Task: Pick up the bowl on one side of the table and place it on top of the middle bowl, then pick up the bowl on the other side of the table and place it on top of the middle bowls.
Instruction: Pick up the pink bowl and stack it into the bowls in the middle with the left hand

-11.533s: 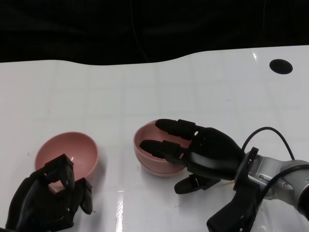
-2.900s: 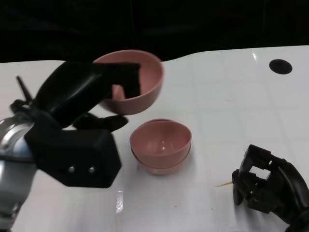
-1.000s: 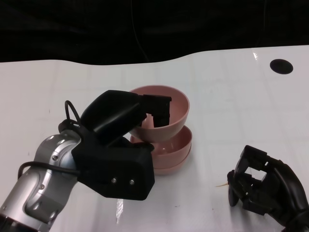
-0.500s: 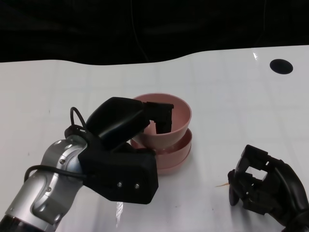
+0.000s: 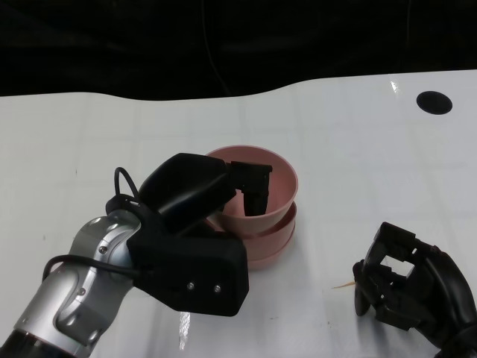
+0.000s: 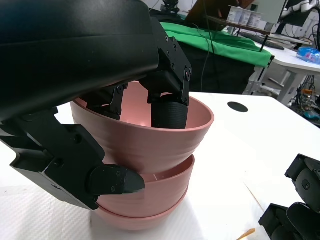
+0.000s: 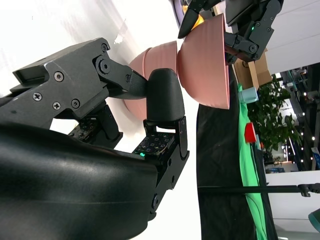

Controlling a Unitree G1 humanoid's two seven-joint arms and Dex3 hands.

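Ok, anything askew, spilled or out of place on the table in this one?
Only small things. The top bowl, held by the left hand, sits tilted and not fully nested in the stacked bowls below. A thin toothpick-like sliver lies on the table beside the right hand. Nothing spilled or damaged.

White table [image 5: 149,134] with a faint grid of seams, wavy far edge against a dark background. Round black hole [image 5: 434,102] near the far right corner. At the middle, a stack of pink bowls [image 5: 272,242] resting on the surface. To the right of it, a thin tan splinter [image 5: 344,285], lying flat.
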